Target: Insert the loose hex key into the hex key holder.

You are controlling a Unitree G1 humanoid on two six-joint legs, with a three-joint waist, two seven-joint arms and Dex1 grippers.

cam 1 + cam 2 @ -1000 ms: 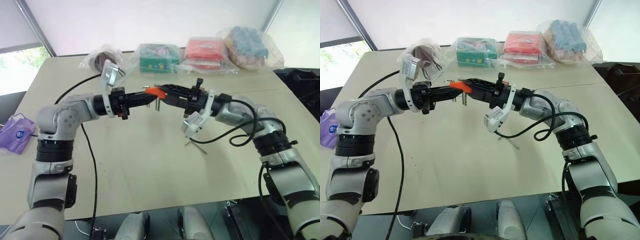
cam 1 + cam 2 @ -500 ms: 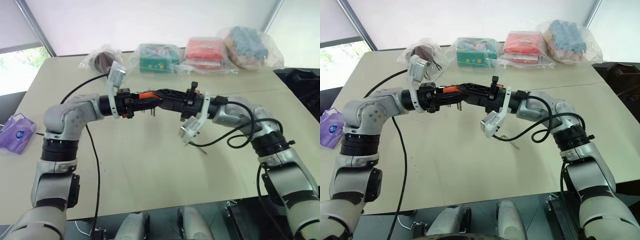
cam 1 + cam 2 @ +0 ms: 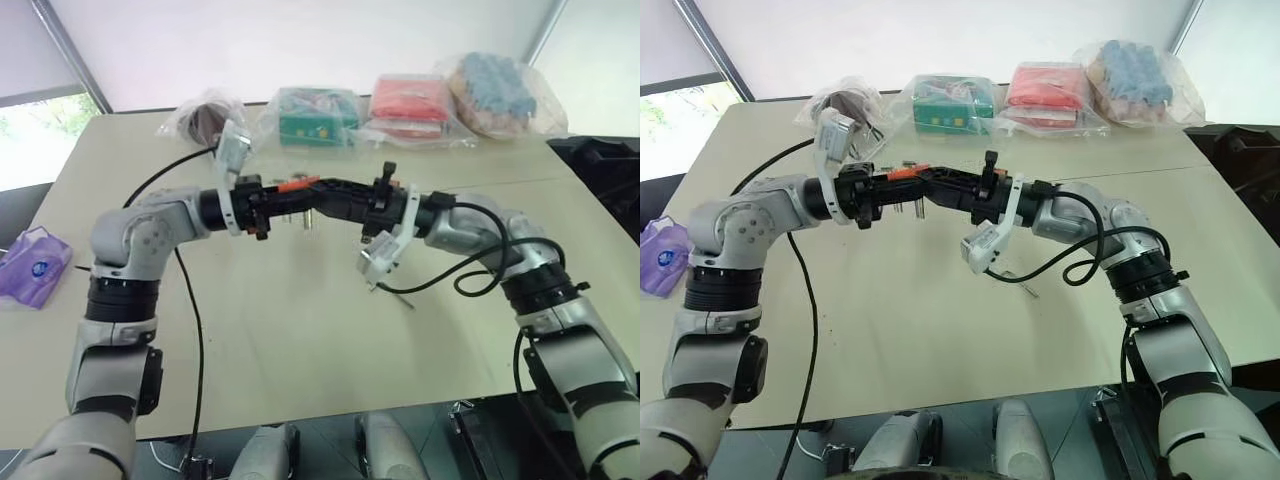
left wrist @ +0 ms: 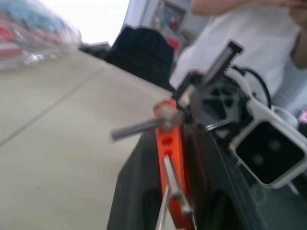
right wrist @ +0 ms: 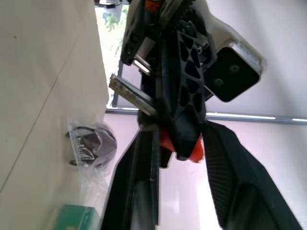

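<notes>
On the pale bench (image 3: pixel 300 350), about midway between the near and far edges and a little right of the middle, lies one thin dark rod, which I take to be the loose hex key (image 3: pixel 395 294). It lies flat, with its long axis running diagonally, one end nearer the bench's middle and the other nearer the near right corner. It sits below the right wrist, so the right arm is much the nearer.

Just beyond and above it, the two arms meet in the air, pointing at each other. Between them is one orange-red hex key holder (image 3: pixel 293 185), with several metal keys sticking out. The left pincer (image 3: pixel 298 198) appears closed on the holder, which sits between its fingers in the left wrist view. The right pincer (image 3: pixel 308 186) also appears closed on it from the opposite side. The loose key therefore lies down and towards the robot from both.

Along the far edge sit four clear bags: a cable coil (image 3: pixel 205 115), a green box (image 3: pixel 318 115), a red packet (image 3: pixel 410 100) and bluish items (image 3: pixel 500 90).
</notes>
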